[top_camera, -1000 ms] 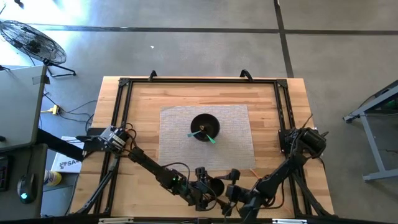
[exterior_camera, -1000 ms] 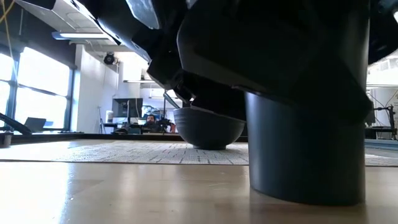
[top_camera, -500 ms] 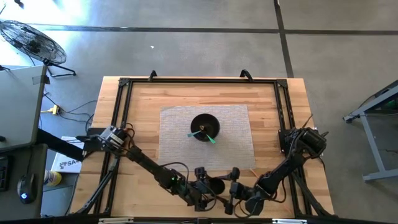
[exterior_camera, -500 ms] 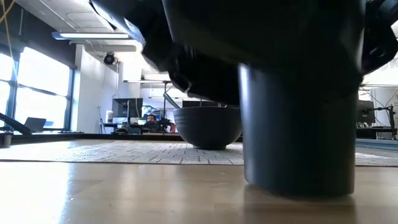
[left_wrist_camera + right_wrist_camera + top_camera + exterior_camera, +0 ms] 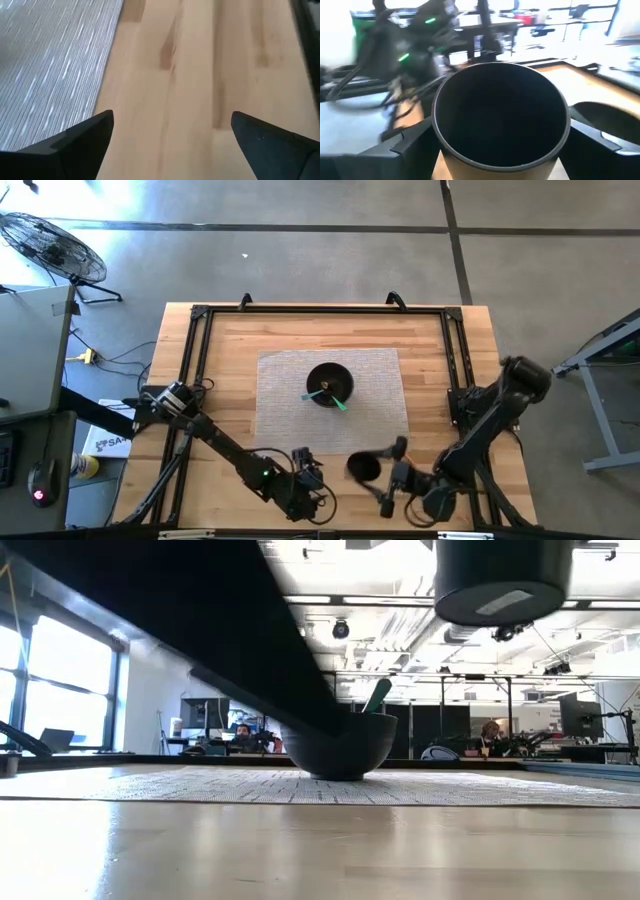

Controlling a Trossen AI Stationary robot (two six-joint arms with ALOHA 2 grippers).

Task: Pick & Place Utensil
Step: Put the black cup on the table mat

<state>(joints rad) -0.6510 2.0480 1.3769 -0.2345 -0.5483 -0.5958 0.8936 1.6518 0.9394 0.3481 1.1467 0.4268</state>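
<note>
A black cup [image 5: 362, 467] hangs in the air at my right gripper [image 5: 385, 472], near the table's near edge; the low view shows its base [image 5: 500, 585] high above the wood. In the right wrist view its open mouth [image 5: 500, 105] sits between my fingers. My left gripper [image 5: 305, 472] is open and low over bare wood left of the cup, touching nothing [image 5: 170, 120]. A black bowl [image 5: 329, 383] stands on a grey woven mat [image 5: 285, 405], with a teal utensil [image 5: 328, 395] leaning in it, its handle above the rim [image 5: 377, 695]. My right gripper [image 5: 500, 127] is shut on the cup, one finger [image 5: 405, 145] on each side of its outer wall [image 5: 439, 137] below the rim. The fingers come from the table's right side. The cup is lifted clear of the table, mouth up.
The mat lies mid-table, its near edge close to both grippers [image 5: 45, 75]. A black metal frame [image 5: 190, 380] runs along the table's left, far and right sides. Bare wood [image 5: 300, 850] stretches between the mat and the near edge. People sit at desks far behind the table.
The cup stood on the wood near the near edge with both grippers close around it. My right gripper has lifted it clear and carried it a little toward the right and far side. My left gripper has drawn back toward the table's left.
</note>
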